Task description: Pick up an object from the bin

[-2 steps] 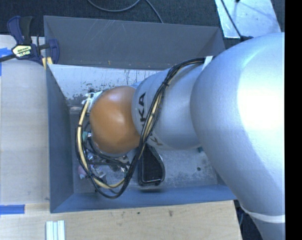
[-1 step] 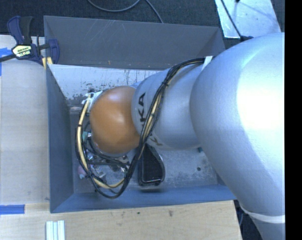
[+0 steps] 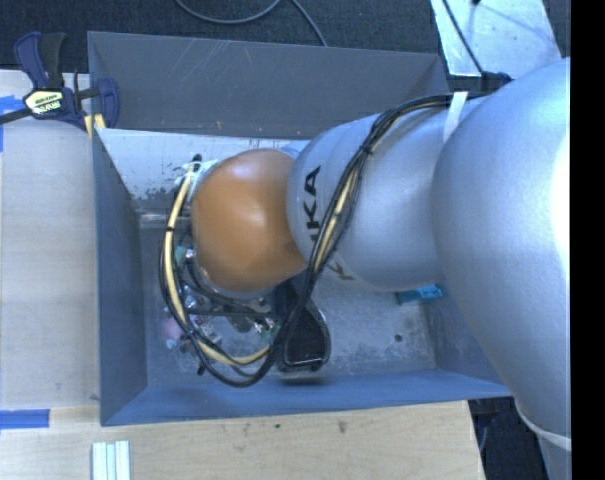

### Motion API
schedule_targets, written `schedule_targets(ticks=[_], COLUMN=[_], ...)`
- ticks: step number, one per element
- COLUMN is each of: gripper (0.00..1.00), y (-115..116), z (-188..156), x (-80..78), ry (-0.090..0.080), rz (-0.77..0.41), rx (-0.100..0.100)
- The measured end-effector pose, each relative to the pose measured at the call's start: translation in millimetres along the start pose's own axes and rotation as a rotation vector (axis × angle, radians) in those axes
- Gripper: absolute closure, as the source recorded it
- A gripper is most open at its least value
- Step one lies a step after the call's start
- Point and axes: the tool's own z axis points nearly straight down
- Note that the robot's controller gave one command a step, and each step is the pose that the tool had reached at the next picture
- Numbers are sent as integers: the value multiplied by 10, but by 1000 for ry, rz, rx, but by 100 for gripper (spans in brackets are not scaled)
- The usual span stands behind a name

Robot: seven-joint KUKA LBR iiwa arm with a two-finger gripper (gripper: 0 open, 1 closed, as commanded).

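Observation:
My gripper (image 3: 227,306) is low in the left half of the bin. Only some of its metal body shows, under the orange cover. A black, glossy, rounded thing (image 3: 305,344) lies just to its right, close to the bin's front wall. A small pink thing (image 3: 171,340) peeks out on the floor at the gripper's left. What sits directly beneath the gripper is hidden.
The arm crosses the bin from the right and hides most of the floor. Yellow and black cables loop around the wrist down to the front wall. A small blue flat piece (image 3: 420,294) lies on the floor at the right, against the arm's edge.

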Motion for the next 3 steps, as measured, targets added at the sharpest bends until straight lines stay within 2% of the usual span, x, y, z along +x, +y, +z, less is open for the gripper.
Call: schedule_targets(ticks=[1,2,3], gripper=[100,100,100], y=[-44,-45,-36], z=[-302,-631,-1327], x=[-49,58,24], ry=[-14,4,-8], rz=[-1,-12,-12], rx=[2,-1,1])
